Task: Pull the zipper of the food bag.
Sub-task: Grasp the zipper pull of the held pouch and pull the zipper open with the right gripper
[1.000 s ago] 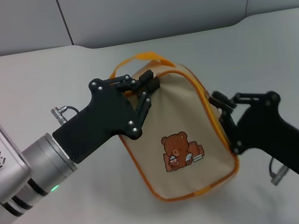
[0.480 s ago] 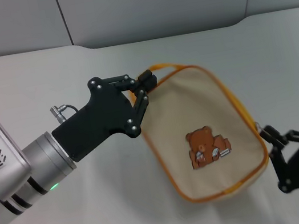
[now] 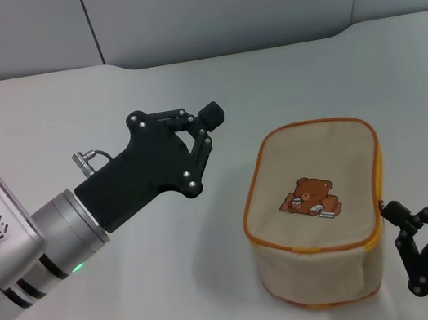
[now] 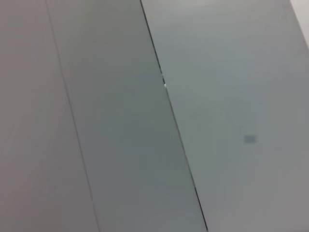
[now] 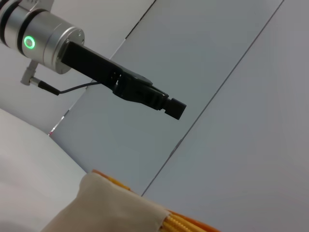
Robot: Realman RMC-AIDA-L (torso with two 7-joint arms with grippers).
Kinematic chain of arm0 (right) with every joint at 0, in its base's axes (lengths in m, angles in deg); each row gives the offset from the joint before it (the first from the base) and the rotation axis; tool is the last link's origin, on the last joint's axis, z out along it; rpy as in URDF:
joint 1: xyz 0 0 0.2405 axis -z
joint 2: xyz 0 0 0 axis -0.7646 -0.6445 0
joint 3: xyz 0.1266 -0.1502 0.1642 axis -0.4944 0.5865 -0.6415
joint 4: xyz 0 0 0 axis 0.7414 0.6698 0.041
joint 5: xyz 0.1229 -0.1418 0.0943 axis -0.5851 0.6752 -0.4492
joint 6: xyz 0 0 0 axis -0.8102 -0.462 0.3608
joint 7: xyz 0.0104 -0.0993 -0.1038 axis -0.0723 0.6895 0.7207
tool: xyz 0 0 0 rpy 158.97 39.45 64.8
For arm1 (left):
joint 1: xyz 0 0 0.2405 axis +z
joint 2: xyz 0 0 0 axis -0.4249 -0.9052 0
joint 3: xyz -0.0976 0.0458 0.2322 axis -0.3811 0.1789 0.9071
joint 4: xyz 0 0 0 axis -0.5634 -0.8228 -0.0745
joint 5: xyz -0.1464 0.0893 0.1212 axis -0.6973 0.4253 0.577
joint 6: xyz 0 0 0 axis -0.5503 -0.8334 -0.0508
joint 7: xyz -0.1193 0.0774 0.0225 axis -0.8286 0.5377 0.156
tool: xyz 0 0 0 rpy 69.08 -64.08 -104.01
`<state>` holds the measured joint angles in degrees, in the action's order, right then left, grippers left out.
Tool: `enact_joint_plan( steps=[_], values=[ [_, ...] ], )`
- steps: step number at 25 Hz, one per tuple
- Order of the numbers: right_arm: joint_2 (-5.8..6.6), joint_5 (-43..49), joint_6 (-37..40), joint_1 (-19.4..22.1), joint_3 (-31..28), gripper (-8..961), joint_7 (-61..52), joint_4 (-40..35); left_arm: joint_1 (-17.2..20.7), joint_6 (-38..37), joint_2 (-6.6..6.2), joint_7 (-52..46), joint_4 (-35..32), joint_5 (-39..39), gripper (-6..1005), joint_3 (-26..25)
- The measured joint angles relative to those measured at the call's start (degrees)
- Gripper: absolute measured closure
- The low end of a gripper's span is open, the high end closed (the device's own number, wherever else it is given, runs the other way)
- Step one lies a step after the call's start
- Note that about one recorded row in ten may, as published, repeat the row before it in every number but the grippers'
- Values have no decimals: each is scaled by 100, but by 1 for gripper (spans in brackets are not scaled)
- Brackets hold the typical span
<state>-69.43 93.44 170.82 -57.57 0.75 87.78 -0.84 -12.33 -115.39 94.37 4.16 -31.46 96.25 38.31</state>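
Head view, L to R. Left end effector [image 3: 207, 128] hangs above the white surface [image 3: 140, 305], up and to the left of the food bag [image 3: 319, 212], w/ clear air between them and nothing in it. Its fingers [image 3: 211, 114] sit together at the tips. Silver forearm w/ a green light runs off toward the left edge.

The food bag stands on the surface right of centre, apart from the left end effector. Bear patch [image 3: 310, 197] faces up on the top panel. The zipper [image 3: 379, 180] shows as an orange-yellow band around that panel's rim, widest down the bag's right corner. Pull tab is prob. the small silver bit at the lower right corner, but it's too small to be sure.

Right end effector [image 3: 387, 212] is at the lower right, fingertips right against the bag's lower right corner by the zipper band. Whether it's clamped on the tab or just touching: can't tell from here.

Right wrist view: beige canvas corner of the bag [image 5: 111, 208] w/ orange zipper band [image 5: 186, 223] close up, and the left end effector [image 5: 175, 109] farther off against grey wall panels. Left wrist view shows only grey wall panels w/ dark seams.
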Motion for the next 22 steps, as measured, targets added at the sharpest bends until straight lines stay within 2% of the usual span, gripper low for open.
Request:
enact_joint_plan(
  steps=[9,22],
  values=[
    [7,0,15,-25,45,908,-45,3,129,-71,-7,-33,-64,21,981,31],
    [12,-1,-7,14,178,895,-57,-33,-12,109,3,-61,-11,-18,957,-26]
  ],
)
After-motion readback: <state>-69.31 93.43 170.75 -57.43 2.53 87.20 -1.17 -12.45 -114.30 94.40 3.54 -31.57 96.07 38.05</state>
